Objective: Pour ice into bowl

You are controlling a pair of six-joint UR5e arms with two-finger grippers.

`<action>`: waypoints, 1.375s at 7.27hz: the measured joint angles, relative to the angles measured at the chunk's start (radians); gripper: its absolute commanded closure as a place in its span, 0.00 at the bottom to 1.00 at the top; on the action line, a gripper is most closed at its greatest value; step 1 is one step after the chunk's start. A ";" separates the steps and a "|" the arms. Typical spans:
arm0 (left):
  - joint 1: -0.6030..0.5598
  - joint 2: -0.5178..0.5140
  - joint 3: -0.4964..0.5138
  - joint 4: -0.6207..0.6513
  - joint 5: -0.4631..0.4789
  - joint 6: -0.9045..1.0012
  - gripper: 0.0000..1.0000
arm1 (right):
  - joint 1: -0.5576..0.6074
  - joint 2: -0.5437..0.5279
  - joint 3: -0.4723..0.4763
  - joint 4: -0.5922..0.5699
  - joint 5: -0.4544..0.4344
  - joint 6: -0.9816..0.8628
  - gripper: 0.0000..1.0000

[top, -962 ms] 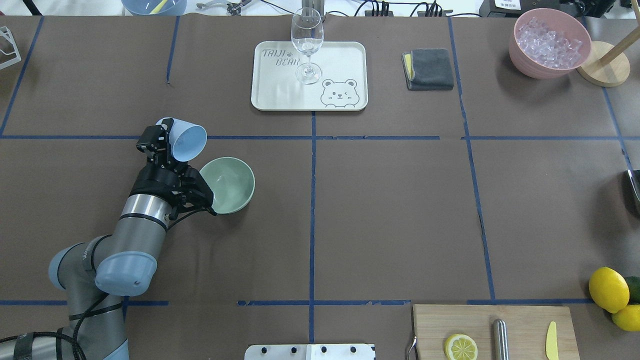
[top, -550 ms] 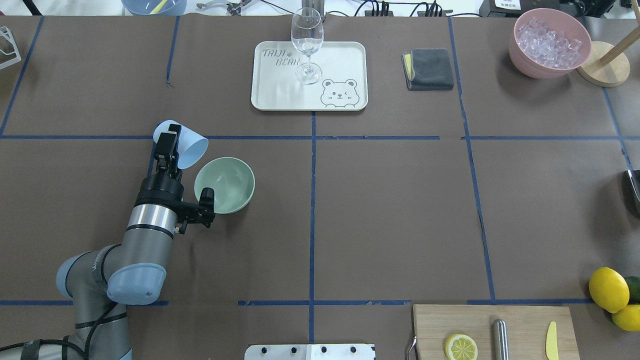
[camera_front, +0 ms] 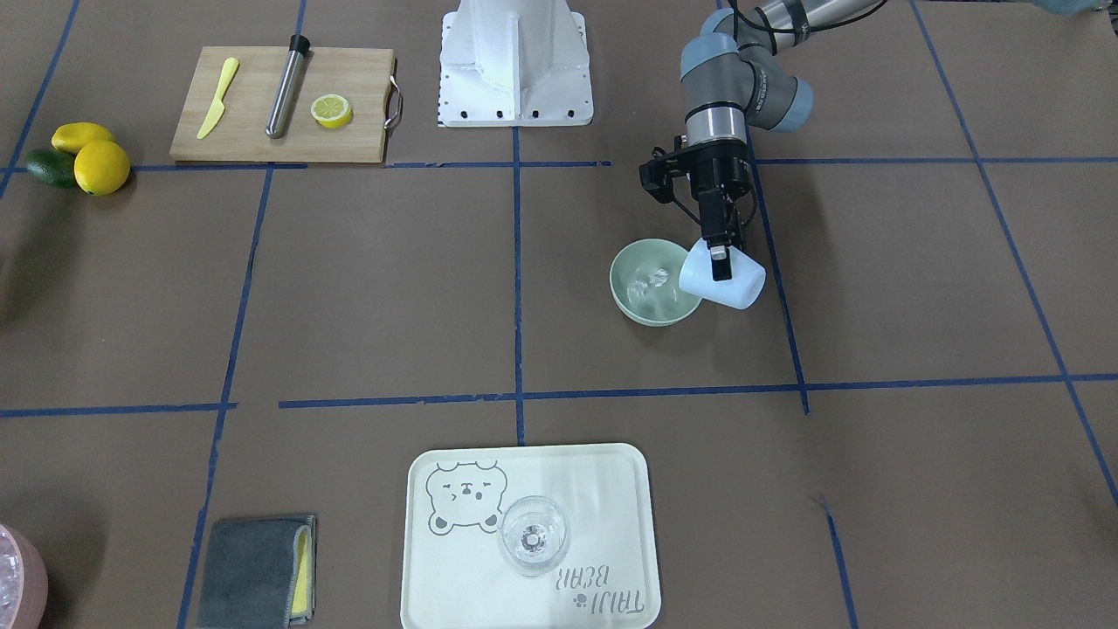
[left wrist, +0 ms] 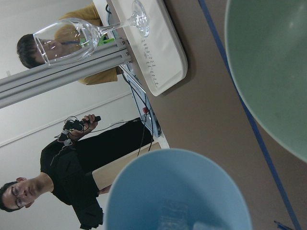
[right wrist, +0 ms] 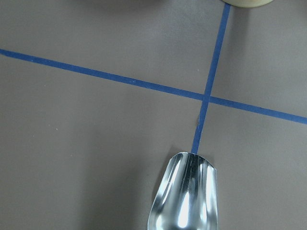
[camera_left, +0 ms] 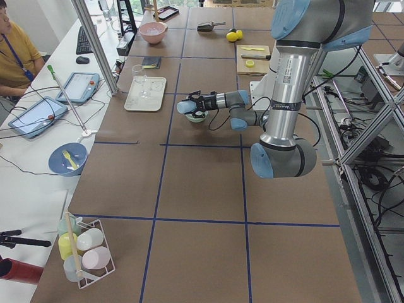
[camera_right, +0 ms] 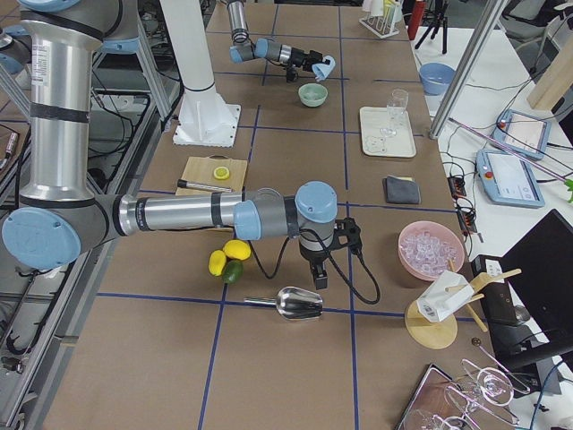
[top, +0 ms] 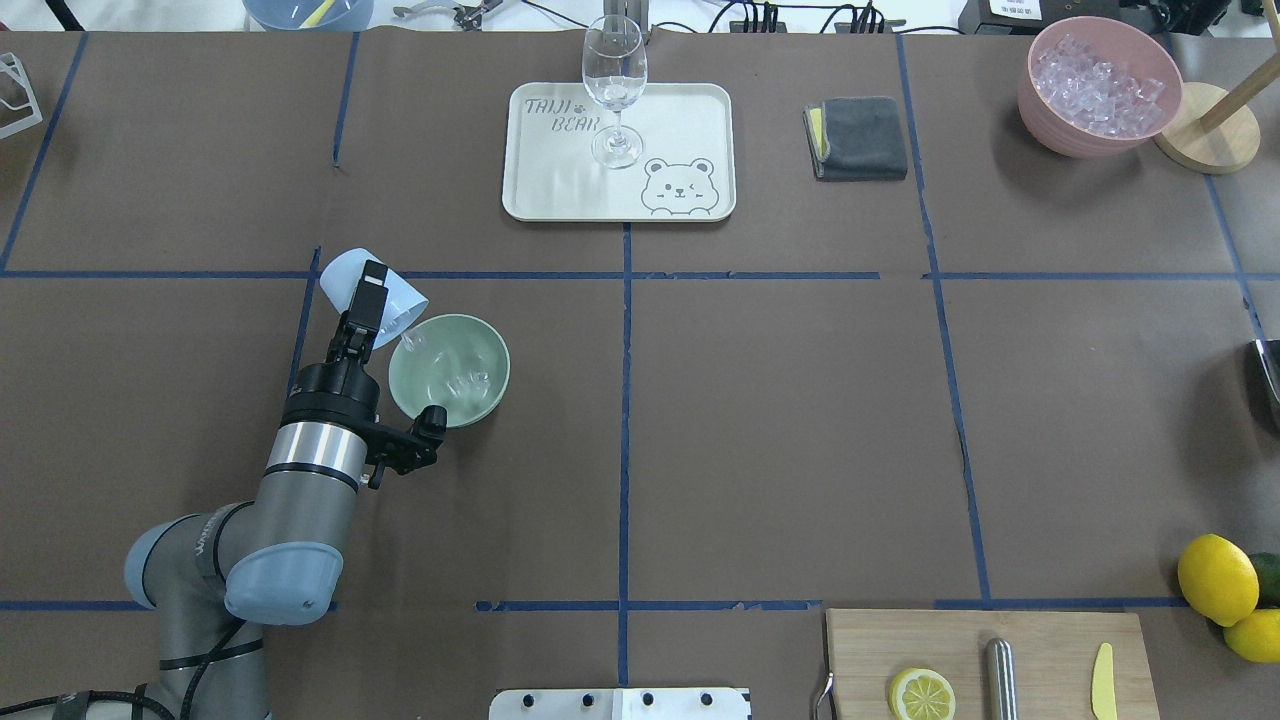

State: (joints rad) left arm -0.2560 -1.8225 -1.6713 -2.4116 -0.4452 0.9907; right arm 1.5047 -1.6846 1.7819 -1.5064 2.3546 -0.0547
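A: Where is the ice (top: 465, 383) now?
B: Some cubes lie inside the mint-green bowl (top: 487, 352) on the counter (top: 800, 420). The left end effector (top: 371, 297) clamps the blue cup (top: 337, 274), which is tilted with its mouth over the bowl's rim.
A: And the right end effector (camera_right: 320, 274)?
B: It hangs near a metal scoop (camera_right: 300, 305); I cannot tell if it is open. The tray (top: 690, 110) reads "TAIJI BEAR".
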 measured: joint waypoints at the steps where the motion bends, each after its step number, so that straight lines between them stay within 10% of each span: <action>1: 0.002 -0.002 0.001 -0.001 0.000 0.017 1.00 | 0.000 -0.001 0.000 0.000 0.002 0.000 0.00; 10: 0.001 -0.005 -0.024 -0.183 -0.007 0.009 1.00 | 0.006 -0.003 0.003 -0.001 0.005 0.000 0.00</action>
State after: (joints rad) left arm -0.2549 -1.8270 -1.6955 -2.5945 -0.4521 0.9996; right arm 1.5109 -1.6874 1.7850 -1.5070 2.3598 -0.0542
